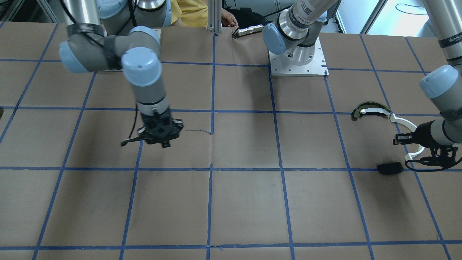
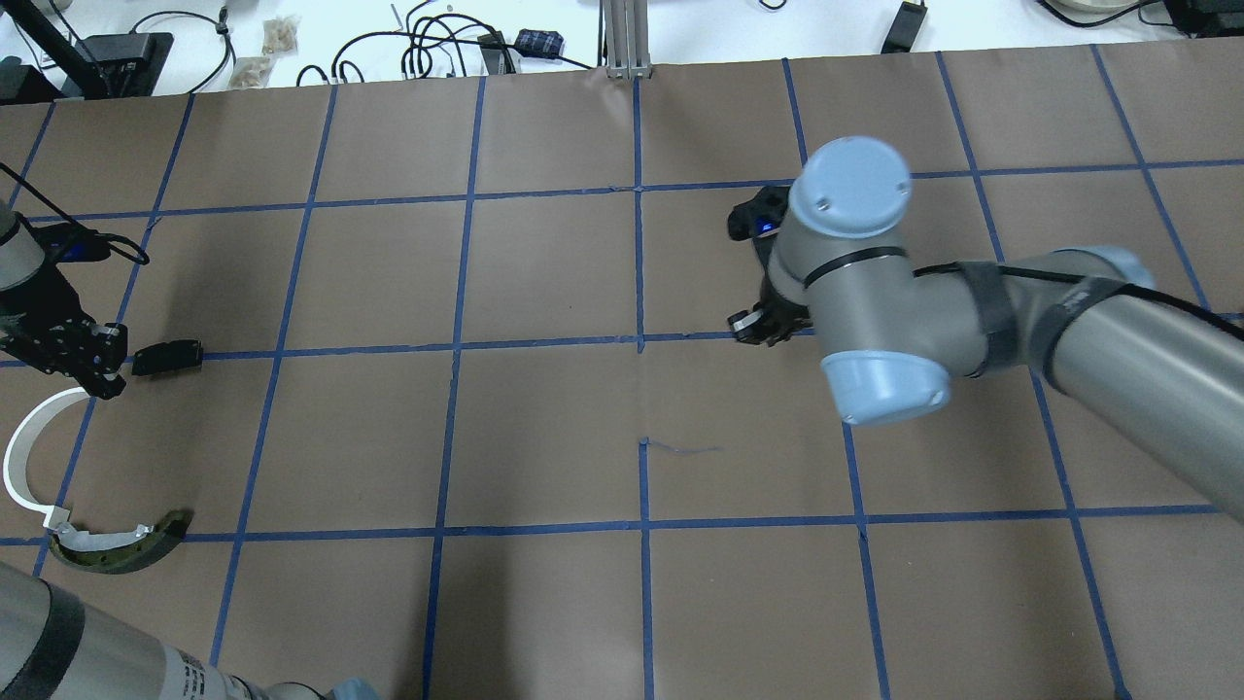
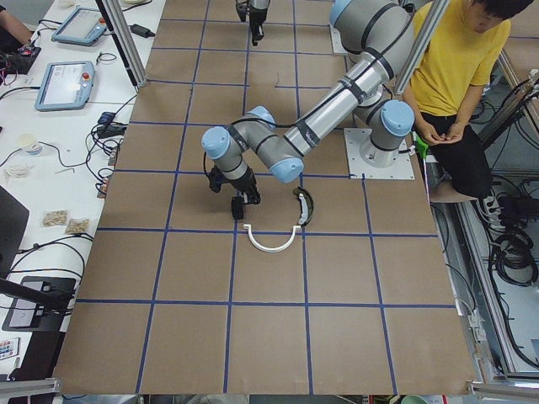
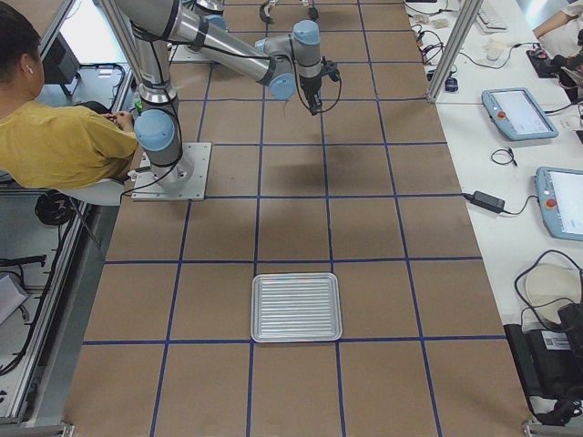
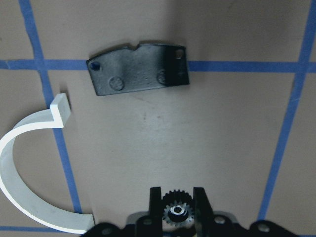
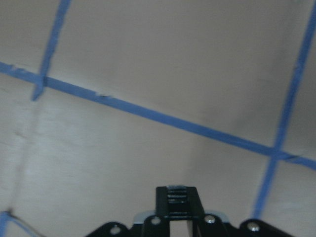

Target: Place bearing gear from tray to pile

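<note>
Brown paper tabletop with a blue tape grid

Front view: left gripper hangs at view's right over the pile. Pile = thin white curved arc strip, dark olive curved piece butting against the arc's robot-side end, and flat black plate near the arc's other end, not touching it. Right gripper hangs over bare paper at view's left, well apart from the pile

Overhead: left gripper tip sits between plate and arc end

Left side view: near arm reaches down by the arc; person in a yellow shirt seated beside the robot base

Right side view: ribbed silver metal tray lies at the table's near end, well apart from both arms

Left wrist: small black toothed gear with a silver bearing centre pinched between the left jaws, touching neither plate nor arc; plate ahead across a tape line, arc at left

Right wrist: small black ridged part held between the right jaws, tape lines below
</note>
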`<action>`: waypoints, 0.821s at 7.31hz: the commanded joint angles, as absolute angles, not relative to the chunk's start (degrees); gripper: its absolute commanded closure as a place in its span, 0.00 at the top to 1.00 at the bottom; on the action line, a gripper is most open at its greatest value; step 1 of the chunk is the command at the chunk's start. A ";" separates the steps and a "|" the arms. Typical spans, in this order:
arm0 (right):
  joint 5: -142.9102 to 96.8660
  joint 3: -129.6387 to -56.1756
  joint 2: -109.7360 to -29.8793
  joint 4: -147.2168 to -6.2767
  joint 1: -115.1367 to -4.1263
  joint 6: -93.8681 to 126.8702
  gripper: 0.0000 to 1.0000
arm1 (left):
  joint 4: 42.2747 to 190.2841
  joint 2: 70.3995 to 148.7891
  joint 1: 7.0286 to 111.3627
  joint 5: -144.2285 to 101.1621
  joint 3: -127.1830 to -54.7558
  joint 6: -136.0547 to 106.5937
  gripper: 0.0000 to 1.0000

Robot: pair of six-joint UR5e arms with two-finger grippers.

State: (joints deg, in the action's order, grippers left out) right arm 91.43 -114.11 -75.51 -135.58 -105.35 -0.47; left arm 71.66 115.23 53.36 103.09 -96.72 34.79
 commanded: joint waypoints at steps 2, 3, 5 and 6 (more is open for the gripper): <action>92.55 -107.34 -65.93 -139.93 -122.23 25.52 0.00 | 68.55 118.73 52.91 103.62 -97.65 35.68 0.00; 91.85 -105.57 -64.18 -140.01 -122.86 28.71 0.00 | 68.47 119.26 52.82 103.71 -97.56 35.60 0.00; 91.93 -105.12 -62.84 -140.36 -122.78 29.44 0.99 | 68.73 119.01 52.82 104.06 -97.65 35.33 0.04; 91.67 -103.81 -63.71 -139.75 -121.13 29.27 1.00 | 69.08 119.00 52.82 104.85 -97.73 35.33 0.12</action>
